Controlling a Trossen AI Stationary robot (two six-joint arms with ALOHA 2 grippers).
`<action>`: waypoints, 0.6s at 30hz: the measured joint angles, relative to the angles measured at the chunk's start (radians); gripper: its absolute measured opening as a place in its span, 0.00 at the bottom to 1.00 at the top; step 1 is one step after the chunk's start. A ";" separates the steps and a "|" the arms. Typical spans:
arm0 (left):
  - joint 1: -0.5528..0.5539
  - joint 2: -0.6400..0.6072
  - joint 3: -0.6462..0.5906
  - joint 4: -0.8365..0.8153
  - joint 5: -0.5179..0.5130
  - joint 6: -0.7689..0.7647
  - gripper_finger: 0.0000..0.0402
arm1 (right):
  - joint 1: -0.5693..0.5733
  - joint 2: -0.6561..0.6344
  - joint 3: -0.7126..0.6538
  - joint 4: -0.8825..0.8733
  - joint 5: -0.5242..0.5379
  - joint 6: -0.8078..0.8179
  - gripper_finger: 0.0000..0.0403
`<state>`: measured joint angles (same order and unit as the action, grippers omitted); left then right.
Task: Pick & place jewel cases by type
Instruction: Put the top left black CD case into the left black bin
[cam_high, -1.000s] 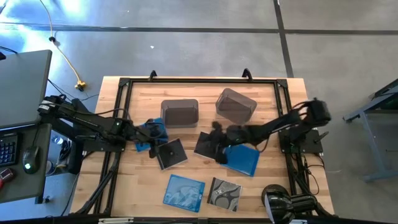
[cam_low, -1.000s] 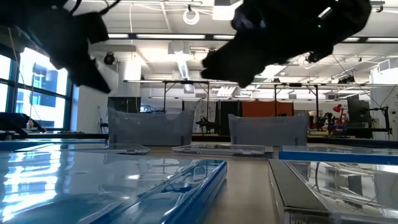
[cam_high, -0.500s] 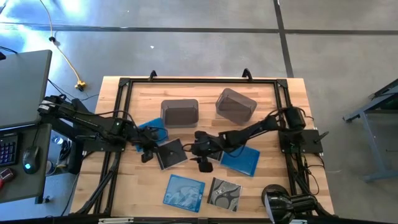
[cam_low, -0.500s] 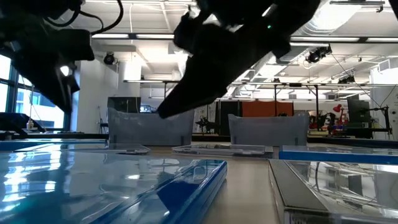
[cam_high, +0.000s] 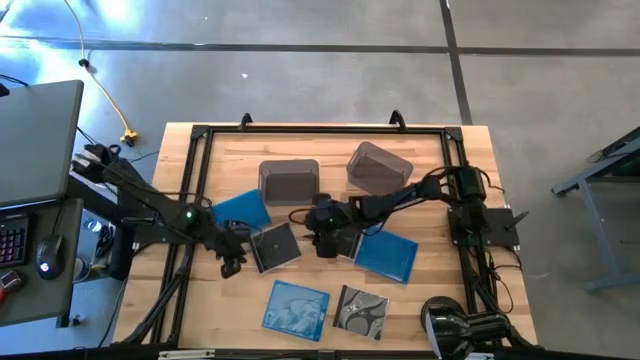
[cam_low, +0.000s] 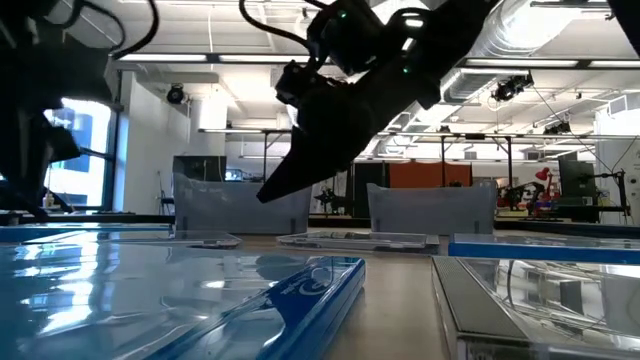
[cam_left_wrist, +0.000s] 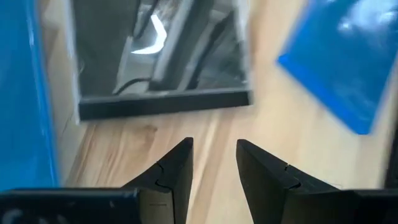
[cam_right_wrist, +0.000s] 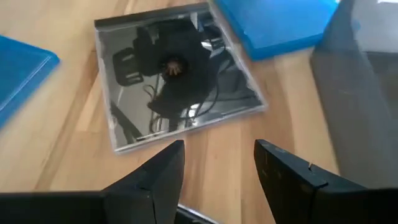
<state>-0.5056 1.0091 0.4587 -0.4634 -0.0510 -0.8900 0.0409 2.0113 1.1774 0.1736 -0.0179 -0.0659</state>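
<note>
No readable text, label, brand or number shows on anything here.

We see a grey concrete floor (cam_high: 300, 25) crossed by a yellow cable (cam_high: 100, 80), a side desk (cam_high: 35, 130), and, behind, a bright hall with ceiling lights (cam_low: 305, 22) and windows (cam_low: 85, 165).

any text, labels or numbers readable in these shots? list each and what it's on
None can be read.
The cloud-patterned blue case and the silvery-patterned case show only patterns, no legible lettering.
The clear-fronted dark case shows only reflections.
The orange panel in the room behind is too far off to show any writing.
</note>
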 joint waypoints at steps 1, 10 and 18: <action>-0.017 0.027 0.000 -0.001 -0.017 -0.025 0.30 | -0.006 0.000 0.000 0.002 -0.018 -0.014 0.47; -0.079 0.256 0.003 0.051 -0.126 -0.110 0.30 | -0.015 0.005 0.000 0.014 -0.106 -0.117 0.47; -0.079 0.274 0.002 0.079 -0.163 -0.109 0.30 | -0.027 0.005 0.000 0.035 -0.109 -0.118 0.52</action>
<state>-0.5850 1.2834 0.4611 -0.3842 -0.2137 -0.9993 0.0140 2.0163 1.1774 0.2083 -0.1271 -0.1841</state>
